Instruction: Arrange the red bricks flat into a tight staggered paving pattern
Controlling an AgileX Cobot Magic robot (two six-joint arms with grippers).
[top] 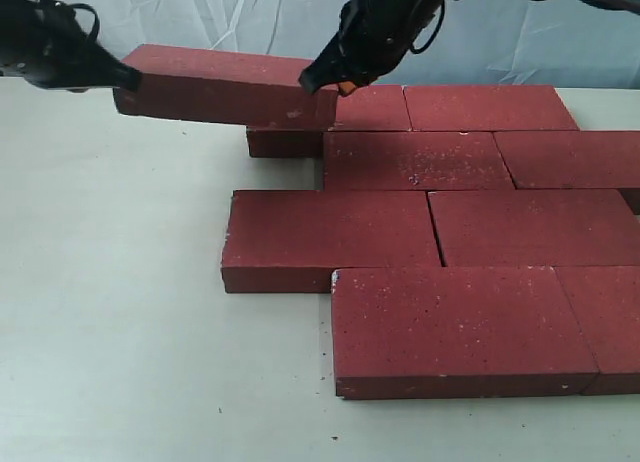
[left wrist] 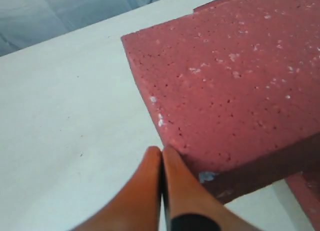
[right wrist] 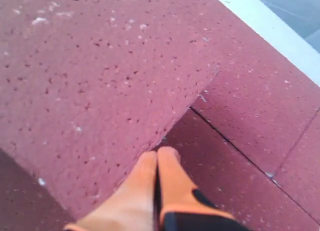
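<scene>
One red brick hangs tilted above the table's far left, squeezed endwise between my two grippers. My left gripper is shut, its orange tips pressed against the brick's corner. At the other end, my right gripper is also shut, tips against the brick's edge. Nothing sits between either pair of fingers. Several other red bricks lie flat in staggered rows: a back row, a second row, a third and a front row. Part of another brick shows under the raised one.
The white table stretches bare to the left and front of the paving. A pale cloth backdrop hangs behind the table. All the paved rows but the back one run off the right edge of the exterior view.
</scene>
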